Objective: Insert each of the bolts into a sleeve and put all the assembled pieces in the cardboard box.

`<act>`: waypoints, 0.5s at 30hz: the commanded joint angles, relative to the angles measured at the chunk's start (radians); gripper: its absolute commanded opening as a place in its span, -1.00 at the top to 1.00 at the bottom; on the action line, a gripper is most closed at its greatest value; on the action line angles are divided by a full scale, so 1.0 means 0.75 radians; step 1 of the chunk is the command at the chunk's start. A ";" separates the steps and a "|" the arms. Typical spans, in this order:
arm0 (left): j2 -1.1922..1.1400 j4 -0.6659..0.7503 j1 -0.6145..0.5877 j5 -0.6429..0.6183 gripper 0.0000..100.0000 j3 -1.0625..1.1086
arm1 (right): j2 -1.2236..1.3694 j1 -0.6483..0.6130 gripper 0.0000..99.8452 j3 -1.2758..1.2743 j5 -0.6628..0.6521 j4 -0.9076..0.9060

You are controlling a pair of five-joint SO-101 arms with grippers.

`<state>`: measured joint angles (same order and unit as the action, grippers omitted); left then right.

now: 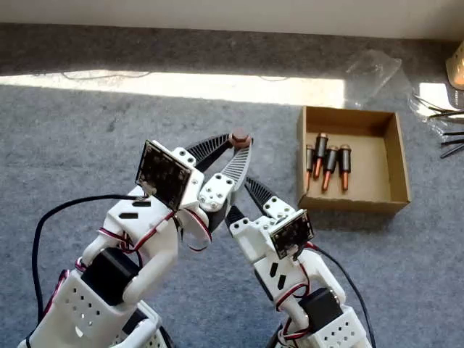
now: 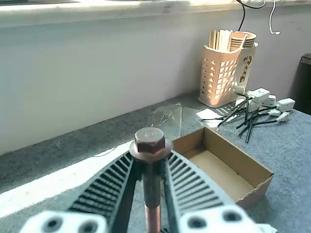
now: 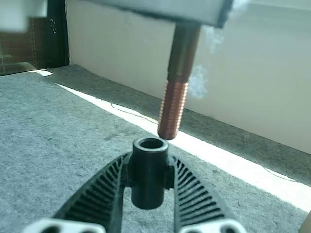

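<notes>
My left gripper (image 1: pixel 238 147) is shut on a bolt (image 2: pixel 150 141) just below its hex head, shaft pointing down; in the high view the bolt head (image 1: pixel 240 138) shows at the fingertips. My right gripper (image 3: pixel 148 165) sits directly beneath it, shut on a black sleeve (image 3: pixel 148 174) held upright with its bore facing up. The bolt's copper threaded tip (image 3: pixel 172 109) hangs just above the sleeve's opening, a little off to one side. The cardboard box (image 1: pixel 353 204) lies to the right and holds several assembled pieces (image 1: pixel 330 163).
A clear plastic bag (image 1: pixel 371 69) lies beyond the box, and dark cables (image 1: pixel 444 138) lie to its right. A perforated basket (image 2: pixel 224 70) and a power strip (image 2: pixel 265 97) stand by the wall. Grey carpet covers the table.
</notes>
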<state>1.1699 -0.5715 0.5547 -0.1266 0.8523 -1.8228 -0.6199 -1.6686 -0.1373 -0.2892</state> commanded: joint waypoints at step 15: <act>-0.001 -0.045 -0.073 -0.035 0.99 -0.073 | 0.001 -0.013 0.99 -0.130 -0.012 -0.001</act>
<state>1.1684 -0.6022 0.5117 -0.1435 0.8493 -1.8228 -0.6199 -1.6686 -0.1373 -0.2892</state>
